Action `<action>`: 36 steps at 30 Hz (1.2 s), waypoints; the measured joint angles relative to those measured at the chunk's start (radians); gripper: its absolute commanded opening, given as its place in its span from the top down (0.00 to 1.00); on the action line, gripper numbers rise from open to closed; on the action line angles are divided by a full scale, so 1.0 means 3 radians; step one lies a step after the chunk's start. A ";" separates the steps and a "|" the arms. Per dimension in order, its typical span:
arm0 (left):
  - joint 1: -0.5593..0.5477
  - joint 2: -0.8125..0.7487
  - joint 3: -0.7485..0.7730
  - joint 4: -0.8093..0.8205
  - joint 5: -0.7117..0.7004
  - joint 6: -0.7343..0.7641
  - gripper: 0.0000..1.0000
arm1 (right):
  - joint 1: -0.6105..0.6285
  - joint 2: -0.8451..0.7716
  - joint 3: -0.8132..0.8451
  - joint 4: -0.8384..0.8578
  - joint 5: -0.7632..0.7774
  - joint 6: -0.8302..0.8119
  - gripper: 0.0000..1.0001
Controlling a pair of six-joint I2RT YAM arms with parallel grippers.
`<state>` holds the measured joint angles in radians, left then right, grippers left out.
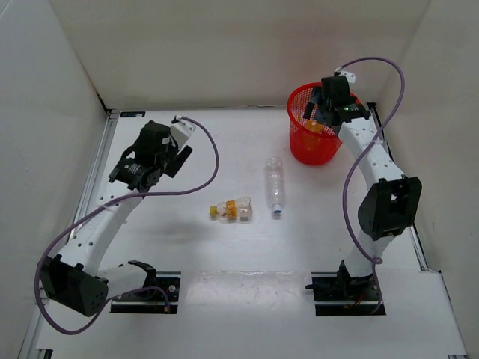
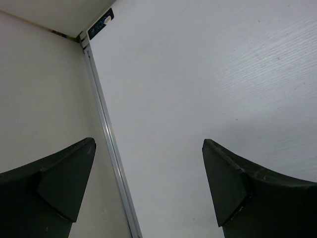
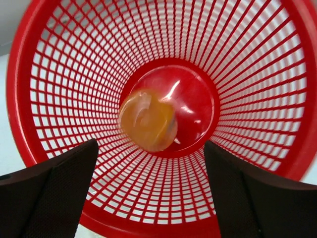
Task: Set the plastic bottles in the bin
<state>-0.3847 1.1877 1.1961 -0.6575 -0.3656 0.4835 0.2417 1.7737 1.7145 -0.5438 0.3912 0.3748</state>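
Nearest to us, the yellow-capped bottle [image 1: 230,211] is lying on its side on the surface [image 1: 239,254]. Just to its right, the slim blue-capped bottle [image 1: 275,185] is lying with its cap pointing toward the arm bases. Farther back on the left, we are seeing the left pincer [image 2: 148,146] hanging spread over bare surface, pinching nothing. At the far right, the right pincer [image 3: 151,145] is hovering spread above the bin [image 1: 310,149], where the orange bottle [image 3: 147,120] is showing, blurred, down by the base.

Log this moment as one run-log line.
right gripper: open above bin | orange bottle: in bin | left gripper: open, empty | yellow-cap bottle, blue-cap bottle: on table
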 measured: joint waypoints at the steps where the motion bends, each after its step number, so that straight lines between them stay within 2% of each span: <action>1: 0.0013 -0.0032 -0.0001 0.0008 -0.0005 -0.0005 0.00 | 0.0003 -0.0005 0.0055 -0.0008 0.0038 -0.0053 0.10; 5: 0.0061 -0.0186 -0.0010 0.0055 -0.0051 -0.0033 0.00 | 0.0214 -0.0220 0.0084 0.0028 0.0093 -0.0365 0.08; 6: 0.0078 -0.0216 -0.0033 0.0078 -0.0058 -0.0045 0.00 | 0.0341 -0.0347 -0.0019 0.0095 0.0067 -0.0470 0.08; 7: 0.0092 -0.0240 -0.0065 0.0097 -0.0064 -0.0052 0.00 | 0.0495 -0.0473 -0.0130 0.0123 0.0022 -0.0553 0.04; 9: 0.0142 -0.0305 -0.0192 0.0123 -0.0065 -0.0072 0.00 | 0.0876 -0.0703 -0.0343 0.0111 -0.0125 -0.0671 0.04; 11: 0.0186 -0.0362 -0.0345 0.0130 -0.0065 -0.0088 0.00 | 0.1216 -0.0791 -0.0514 0.0090 -0.0287 -0.0661 0.04; 13: 0.0214 -0.0422 -0.0507 0.0103 -0.0065 -0.0111 0.00 | 0.1368 -0.0791 -0.0754 0.0065 -0.0422 -0.0554 0.04; 18: 0.0308 -0.0627 -0.0790 0.0086 -0.0001 -0.0251 0.00 | 0.1301 -0.0385 -0.1253 -0.0109 -0.0529 -0.0168 0.04; 24: 0.0505 -0.0793 -0.0963 0.0043 0.0043 -0.0394 0.00 | 0.1189 0.0239 -0.1289 -0.0175 -0.0558 0.0039 0.07; 26: 0.0589 -0.0801 -0.0964 0.0037 0.0097 -0.0435 0.00 | 0.1188 0.0392 -0.1278 -0.0167 -0.0584 0.0061 0.15; 27: 0.0629 -0.0816 -0.0964 0.0027 0.0137 -0.0458 0.00 | 0.1188 0.0459 -0.1275 -0.0161 -0.0601 0.0074 0.37; 30: 0.0722 -0.0880 -0.0961 -0.0011 0.0226 -0.0510 0.00 | 0.1190 0.0504 -0.1279 -0.0135 -0.0619 0.0131 0.57; 31: 0.0753 -0.0902 -0.0960 -0.0024 0.0254 -0.0526 0.00 | 0.1203 0.0456 -0.1293 -0.0100 -0.0621 0.0151 0.67; 34: 0.0824 -0.0931 -0.0933 -0.0071 0.0319 -0.0568 0.00 | 0.1260 0.0282 -0.1303 -0.0075 -0.0539 0.0144 0.84; 36: 0.0855 -0.0930 -0.0900 -0.0097 0.0364 -0.0584 0.00 | 0.1328 0.0108 -0.1261 -0.0093 -0.0454 0.0071 0.84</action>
<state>-0.1284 0.9089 0.9260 -0.6865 -0.2565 0.3084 0.6399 1.8061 1.3361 -0.5716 0.2550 0.3962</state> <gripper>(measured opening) 0.995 0.505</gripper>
